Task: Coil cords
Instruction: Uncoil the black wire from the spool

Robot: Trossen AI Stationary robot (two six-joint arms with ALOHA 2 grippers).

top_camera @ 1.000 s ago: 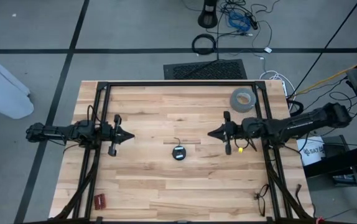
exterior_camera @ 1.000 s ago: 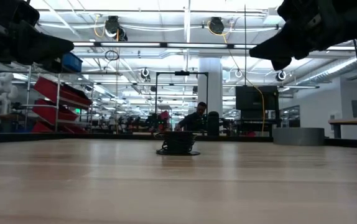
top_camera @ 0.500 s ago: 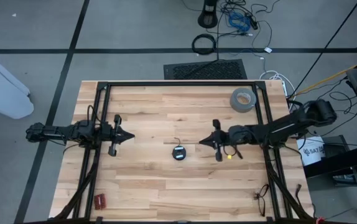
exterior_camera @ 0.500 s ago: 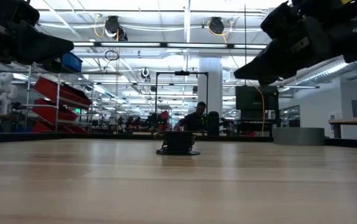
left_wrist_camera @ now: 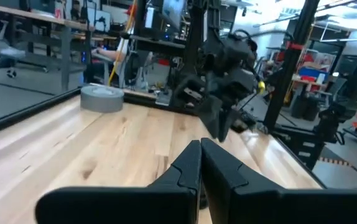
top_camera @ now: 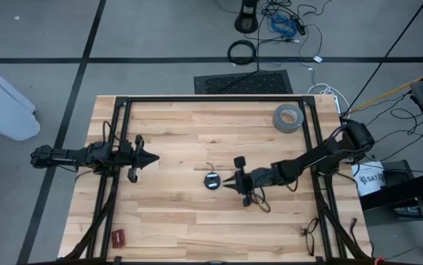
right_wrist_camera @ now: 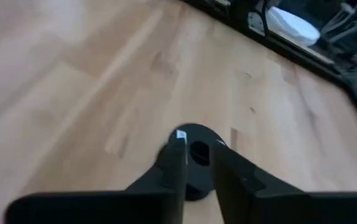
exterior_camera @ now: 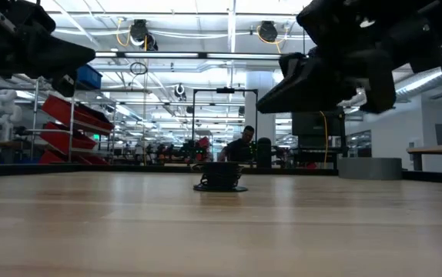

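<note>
The cords lay as a small dark bundle near the middle of the bench, a thin tail curling off its far side. The right gripper hovered just beside the bundle, fingers slightly spread with a narrow gap showing. The left gripper waited well apart, fingers pressed together. Risk noted: so narrow a gap could ride over or shove the bundle rather than take the thin wire. A low approach might also scrape the bench, and the loose tail could snag and undo the coil.
</note>
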